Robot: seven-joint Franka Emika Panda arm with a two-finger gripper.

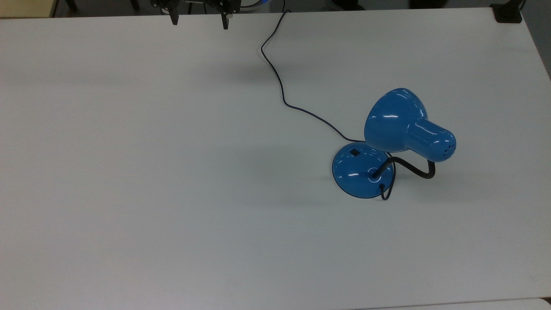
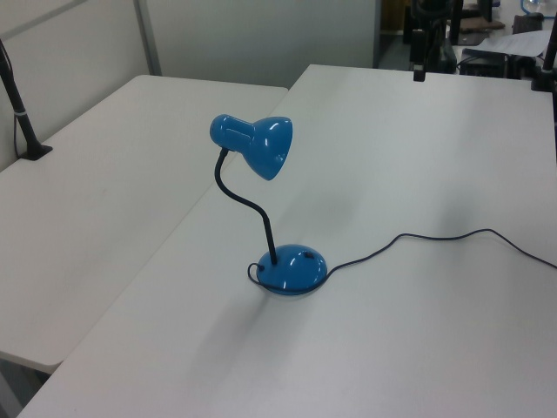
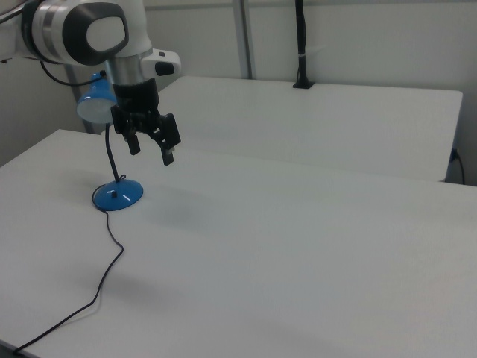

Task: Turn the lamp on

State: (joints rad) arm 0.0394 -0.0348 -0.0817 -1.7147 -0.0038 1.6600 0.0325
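The blue lamp (image 1: 400, 125) stands on the white table (image 1: 150, 172), toward the top view's right. Its bell shade tilts over the round blue base (image 1: 357, 176), joined by a bent black gooseneck (image 1: 413, 168). A small black switch (image 1: 354, 151) sits on the base's top. A thin dark cord (image 1: 280, 86) trails from the base to the table's far edge. My gripper (image 1: 199, 21) hangs open and empty at that far edge, well apart from the lamp. In the right view the gripper (image 3: 153, 151) hovers above the table just right of the lamp's base (image 3: 118, 196). The lamp (image 2: 291, 268) is unlit.
A black clamp (image 1: 508, 13) sits on the table's far right corner in the top view. A second white table (image 2: 87, 218) adjoins on the left view's left, with a black post (image 2: 22, 113). The cord (image 3: 104, 276) snakes toward the right view's lower left.
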